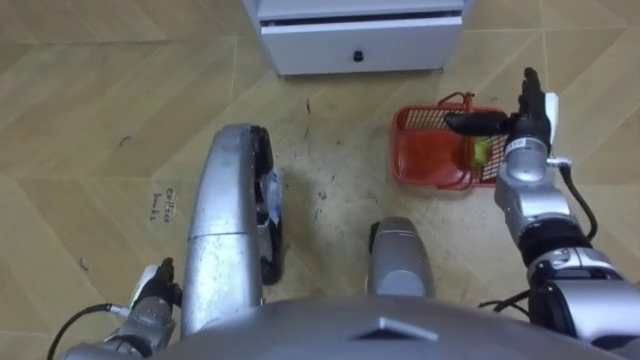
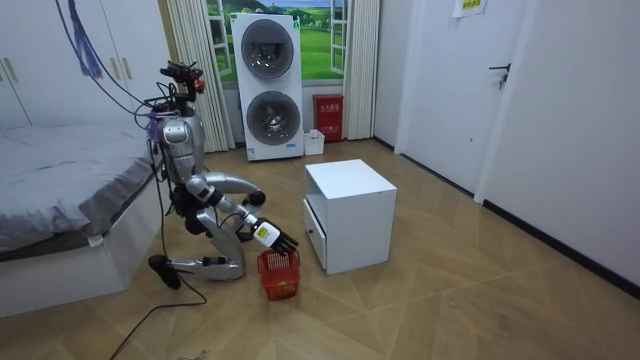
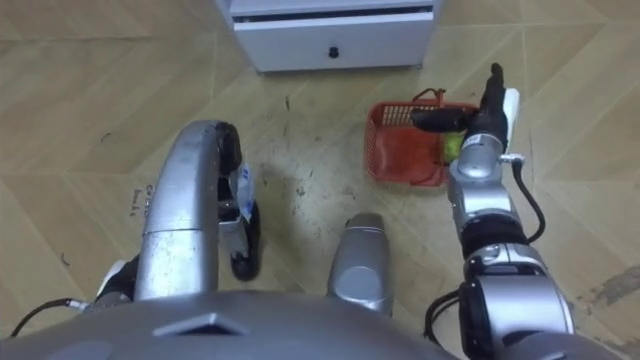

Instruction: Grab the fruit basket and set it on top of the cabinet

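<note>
Fruit basket (image 1: 430, 150), red, sits on the floor near the white cabinet (image 1: 355, 40), a yellow-green fruit (image 1: 480, 152) inside. Right hand (image 1: 525, 120) hovers over its right side, fingers straight, thumb spread, holding nothing. It should lower to the thin handle (image 1: 456, 98) and curl fully round before lifting. Left hand (image 1: 155, 290) hangs low; I cannot tell its state.

White cabinet (image 2: 348, 215) on wooden floor (image 2: 450, 300)
</note>
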Controlling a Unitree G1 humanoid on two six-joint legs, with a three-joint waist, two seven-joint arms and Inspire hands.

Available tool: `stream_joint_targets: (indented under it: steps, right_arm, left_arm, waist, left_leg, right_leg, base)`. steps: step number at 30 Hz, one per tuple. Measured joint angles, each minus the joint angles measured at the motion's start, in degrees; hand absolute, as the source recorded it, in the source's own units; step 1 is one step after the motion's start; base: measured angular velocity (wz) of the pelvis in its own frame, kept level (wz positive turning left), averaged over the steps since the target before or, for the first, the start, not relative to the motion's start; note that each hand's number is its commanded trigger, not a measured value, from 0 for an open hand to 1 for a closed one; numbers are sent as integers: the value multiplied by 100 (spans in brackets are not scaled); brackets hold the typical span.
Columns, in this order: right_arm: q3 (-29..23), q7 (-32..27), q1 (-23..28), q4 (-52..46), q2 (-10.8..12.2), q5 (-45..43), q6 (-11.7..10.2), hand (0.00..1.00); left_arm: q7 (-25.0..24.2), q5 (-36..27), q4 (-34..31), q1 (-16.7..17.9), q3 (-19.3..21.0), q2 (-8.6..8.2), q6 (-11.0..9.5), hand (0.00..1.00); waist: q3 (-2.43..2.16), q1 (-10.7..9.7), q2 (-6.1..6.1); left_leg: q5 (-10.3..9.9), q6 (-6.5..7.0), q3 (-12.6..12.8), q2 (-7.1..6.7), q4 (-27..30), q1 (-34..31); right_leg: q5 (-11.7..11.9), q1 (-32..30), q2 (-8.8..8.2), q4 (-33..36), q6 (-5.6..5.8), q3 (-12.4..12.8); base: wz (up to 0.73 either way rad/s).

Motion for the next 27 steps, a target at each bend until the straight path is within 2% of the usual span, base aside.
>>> stream_joint_targets:
  steps: [5,9,10,12,13,21,27]
  right_arm:
    - [155,6,-6,15,-105,-1,0,0]
    - [169,124,-6,163,-101,0,7,0]
    - [174,139,-10,253,-101,0,9,0]
    - [170,184,-13,339,-109,4,9,0]
    - [172,218,-18,487,-108,33,7,0]
    - [188,396,-154,1037,-136,128,25,0]
    - [399,589,-271,1484,-429,340,91,0]
  left_arm:
    - [-19,-2,0,-7,-38,-7,1,0]
    - [-124,7,-6,-22,-39,0,10,0]
    - [-138,7,-10,-22,-39,0,9,0]
    - [-184,-1,-7,-23,-39,-4,14,0]
    - [-234,-13,0,-24,-39,-3,31,0]
    - [-293,-118,0,-46,-52,-4,75,0]
    - [-454,-128,-37,-64,-109,0,187,0]
  waist:
    - [-4,52,169]
    - [-1,140,207]
    - [-6,186,218]
    - [20,232,266]
    - [19,279,281]
    - [17,324,319]
    - [19,424,357]
  left_leg:
    - [-32,-64,11,20,-54,-47]
    - [-31,-65,32,47,-122,-58]
    - [-31,-66,49,118,-128,-74]
    - [-28,-71,54,179,-134,-101]
    - [-25,-78,62,222,-133,-108]
    - [25,-175,116,245,-204,-262]
    - [38,-198,232,301,-242,-359]
  right_leg:
    - [-2,-123,-7,44,3,25]
    - [-9,-209,-1,78,13,50]
    - [-12,-253,31,92,18,44]
    - [-14,-290,73,109,20,19]
    - [-14,-309,103,112,21,19]
    - [-19,-496,58,152,26,4]
    - [-20,-611,-28,170,27,-8]
  base:
    - [0]
    - [0]
    - [0]
    - [0]
    - [0]
    - [6]
    - [8]
